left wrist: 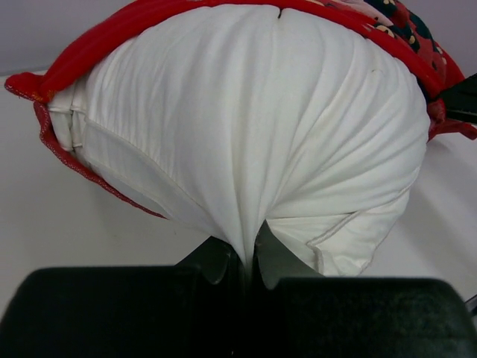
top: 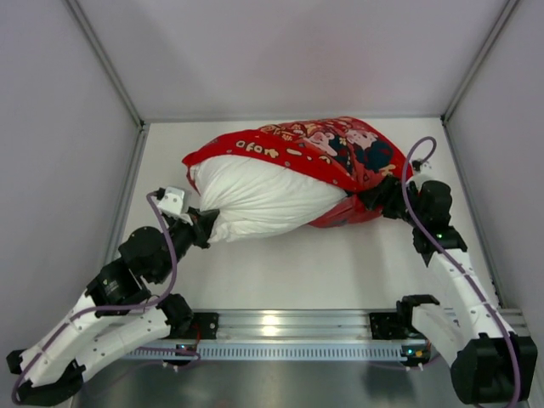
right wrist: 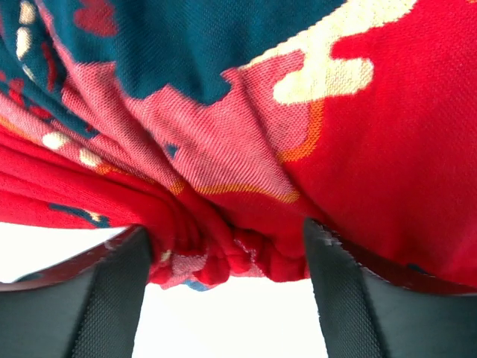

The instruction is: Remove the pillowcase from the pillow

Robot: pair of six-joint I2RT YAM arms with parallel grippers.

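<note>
I see left tool (left wrist: 250, 257) pinched tight on plump white pillow (top: 255, 200) corner; right tool (right wrist: 227, 272) open around bunched red printed fabric pillowcase (top: 331, 149); pillow half exposed on white table (top: 297, 272).

The right gripper (right wrist: 227, 250) has a thick wad of the pillowcase (right wrist: 387, 142) gathered between its two dark fingers (right wrist: 100, 298), the fingers wide open around the folds. Above the claw the cloth spreads wide: bright red to the right, a teal patch up top, pink weave and cream shapes in the middle. Below the bunched folds, between the fingers, a pale surface (right wrist: 238, 324) shows.
</note>
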